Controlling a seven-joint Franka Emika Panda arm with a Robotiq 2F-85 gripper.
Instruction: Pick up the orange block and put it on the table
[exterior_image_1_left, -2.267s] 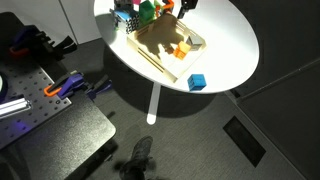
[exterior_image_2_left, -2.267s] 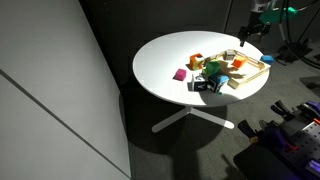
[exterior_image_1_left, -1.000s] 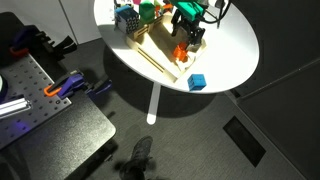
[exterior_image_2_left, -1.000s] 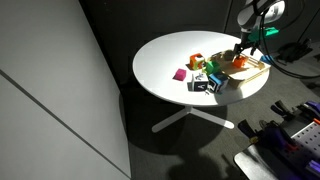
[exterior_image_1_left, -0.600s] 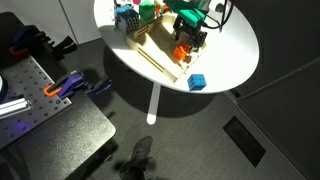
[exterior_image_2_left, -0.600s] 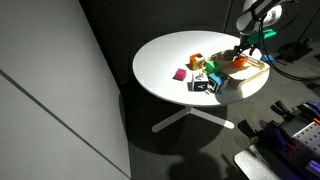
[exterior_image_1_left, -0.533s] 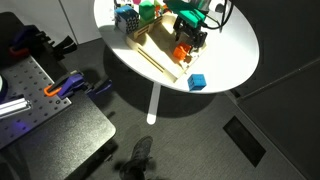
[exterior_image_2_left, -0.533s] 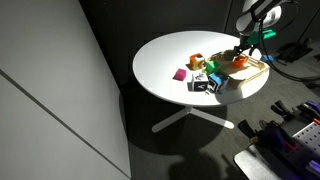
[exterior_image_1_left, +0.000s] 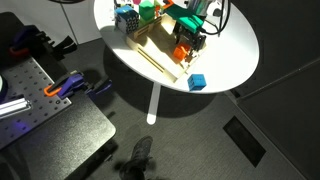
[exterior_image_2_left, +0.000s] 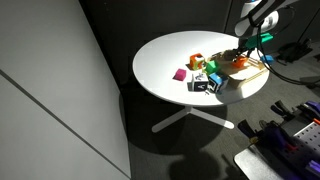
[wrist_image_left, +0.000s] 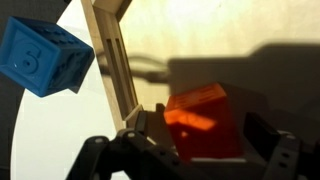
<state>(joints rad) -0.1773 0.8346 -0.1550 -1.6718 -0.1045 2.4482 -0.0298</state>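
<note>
Open pincer (wrist_image_left: 205, 128) astride the orange block (wrist_image_left: 195, 112), nothing gripped yet.
Reading the wrist view left to right: blue cube (wrist_image_left: 45, 55) outside the wooden tray (wrist_image_left: 112, 70), on the white worktop (wrist_image_left: 30, 140); next the tray's rail; then, inside the tray, one finger (wrist_image_left: 148, 125) just beside the block, block squarely between, far finger off with a gap. Looks ready for a straight squeeze, then a lift over that rail.

Table: your round white table (exterior_image_1_left: 238, 55) stood on splayed white legs (exterior_image_1_left: 152, 104).
Tray: you had a light wooden tray (exterior_image_1_left: 156, 63) lying flat on the top.
Blue cube: your blue cube (exterior_image_1_left: 197, 82) sat on the bare top, near the tray's corner.
Pink block: a pink block (exterior_image_2_left: 181, 74) lay apart from the tray.
Other blocks: green and dark blocks (exterior_image_2_left: 205, 81) clustered beside the tray.
</note>
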